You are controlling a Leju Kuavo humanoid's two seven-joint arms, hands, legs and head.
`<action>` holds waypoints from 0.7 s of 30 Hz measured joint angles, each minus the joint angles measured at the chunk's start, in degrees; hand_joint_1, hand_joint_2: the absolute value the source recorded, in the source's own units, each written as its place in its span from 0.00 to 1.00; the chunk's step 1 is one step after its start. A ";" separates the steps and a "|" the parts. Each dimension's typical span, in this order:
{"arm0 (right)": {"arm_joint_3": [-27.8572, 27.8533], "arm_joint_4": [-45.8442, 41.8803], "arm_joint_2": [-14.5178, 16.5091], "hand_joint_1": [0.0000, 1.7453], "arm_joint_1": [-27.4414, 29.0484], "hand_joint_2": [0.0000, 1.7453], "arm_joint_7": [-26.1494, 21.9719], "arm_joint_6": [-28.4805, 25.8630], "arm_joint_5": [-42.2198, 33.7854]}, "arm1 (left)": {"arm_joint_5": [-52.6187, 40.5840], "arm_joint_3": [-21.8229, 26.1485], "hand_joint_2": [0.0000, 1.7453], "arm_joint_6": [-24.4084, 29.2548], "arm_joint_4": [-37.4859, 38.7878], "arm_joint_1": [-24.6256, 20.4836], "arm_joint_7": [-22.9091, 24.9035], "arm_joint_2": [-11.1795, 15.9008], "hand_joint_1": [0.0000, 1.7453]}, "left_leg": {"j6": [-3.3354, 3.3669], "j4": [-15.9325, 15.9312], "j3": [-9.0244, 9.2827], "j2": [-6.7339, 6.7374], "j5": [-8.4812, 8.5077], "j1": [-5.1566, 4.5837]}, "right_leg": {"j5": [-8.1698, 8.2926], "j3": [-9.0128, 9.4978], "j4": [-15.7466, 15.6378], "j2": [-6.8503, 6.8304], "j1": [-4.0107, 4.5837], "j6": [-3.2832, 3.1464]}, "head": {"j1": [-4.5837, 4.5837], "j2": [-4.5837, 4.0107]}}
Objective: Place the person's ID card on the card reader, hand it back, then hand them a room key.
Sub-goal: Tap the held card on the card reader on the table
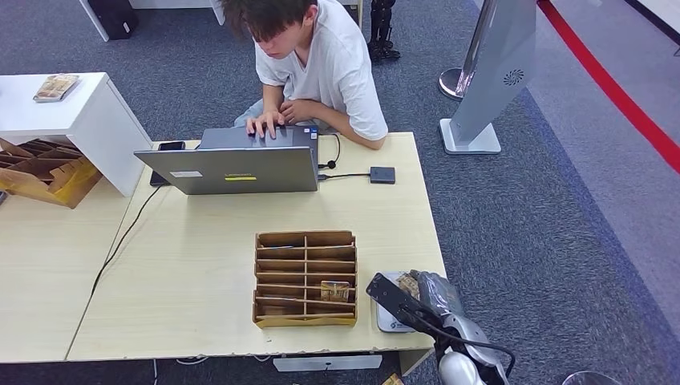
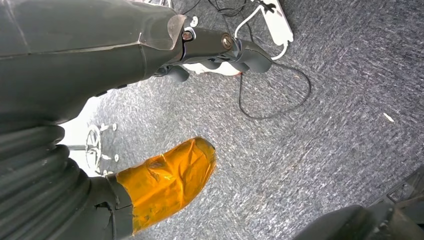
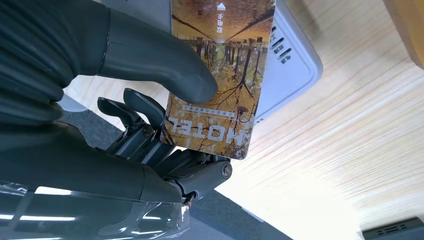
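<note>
My right hand (image 1: 418,298) is at the table's near right corner and pinches a card (image 3: 216,75) between the thumb (image 3: 155,55) and the fingers beneath. The card is printed with autumn trees and the word HOTEL. It hangs just above a white-grey card reader (image 3: 295,65), partly overlapping it; whether they touch I cannot tell. In the head view the card (image 1: 408,283) shows at the hand's tip over the reader (image 1: 386,322). My left hand (image 2: 150,55) hangs over the carpet holding nothing, its orange-taped thumb (image 2: 170,177) apart from the fingers.
A person sits at the table's far side with one hand on a grey laptop (image 1: 232,164). A wooden slotted organizer (image 1: 305,278) with a similar card (image 1: 335,290) stands left of the reader. A small dark box (image 1: 382,174) and a phone (image 1: 170,146) lie near the laptop.
</note>
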 joint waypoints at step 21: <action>-4.95 -2.86 3.58 1.00 1.41 1.00 0.05 -9.91 8.67 | 0.33 1.38 1.00 0.73 0.00 0.34 0.31 -0.55 0.00 | 0.01 0.00 -0.05 -0.01 0.00 0.00 | 0.00 -0.04 0.00 0.00 0.00 0.00 | -0.01 0.00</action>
